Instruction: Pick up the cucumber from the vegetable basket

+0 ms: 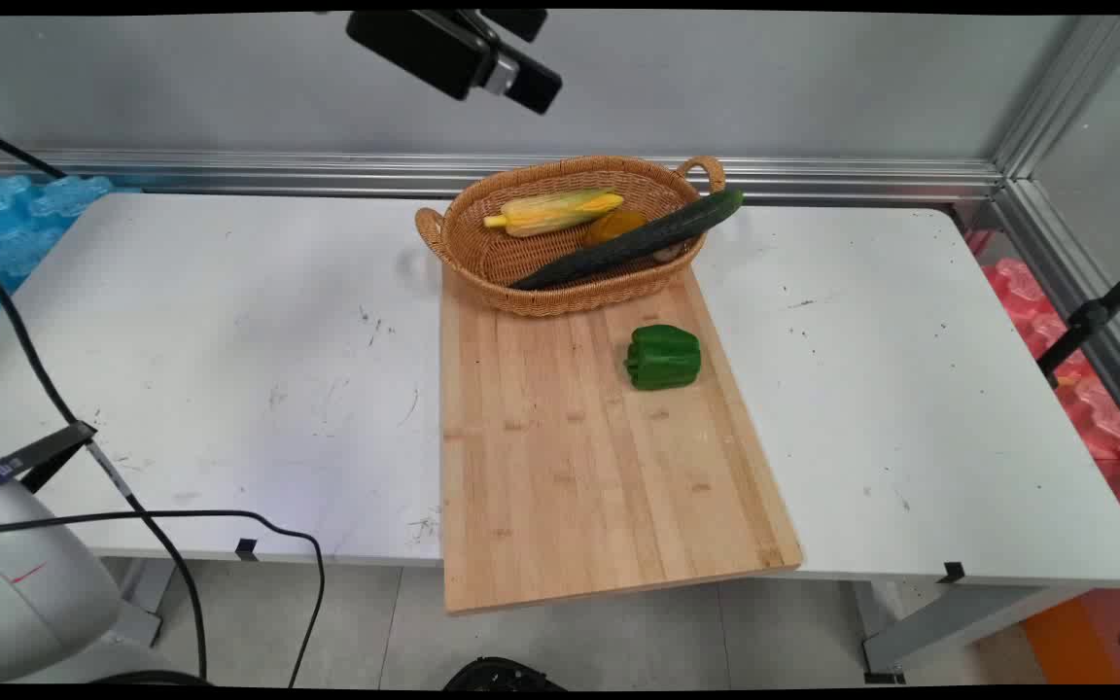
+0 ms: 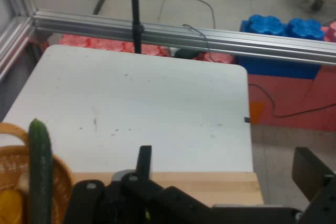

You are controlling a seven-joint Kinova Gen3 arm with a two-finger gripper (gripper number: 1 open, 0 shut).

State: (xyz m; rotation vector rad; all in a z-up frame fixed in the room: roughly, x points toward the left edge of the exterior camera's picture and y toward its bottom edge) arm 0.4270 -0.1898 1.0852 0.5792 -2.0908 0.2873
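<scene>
Wicker forms the oval basket [image 1: 560, 238] that stands at the far end of the wooden cutting board [image 1: 589, 457], its near rim overlapping the board's far edge, so that the board serves as a tray-like base on the white counter [image 1: 229, 369]. Inside the basket lie a corn cob [image 1: 552, 211] in its pale husk toward the back, an orange item [image 1: 613, 227] partly hidden at the centre, and a long dark cucumber [image 1: 633, 241] laid diagonally; being longer than the basket, the cucumber props on the right rim and its tip juts out beyond the handle. A green bell pepper [image 1: 663, 357] sits alone on the board, just in front of the basket and well apart from the board's near edge, which overhangs the counter's front. The end effector [image 1: 468, 53] hangs high above the basket at the top of the main view, touching nothing and holding nothing. In the hand view its two fingers [image 2: 144, 161] rise well apart from each other, spread wide, with bare counter between them and the cucumber and basket rim at lower left.
</scene>
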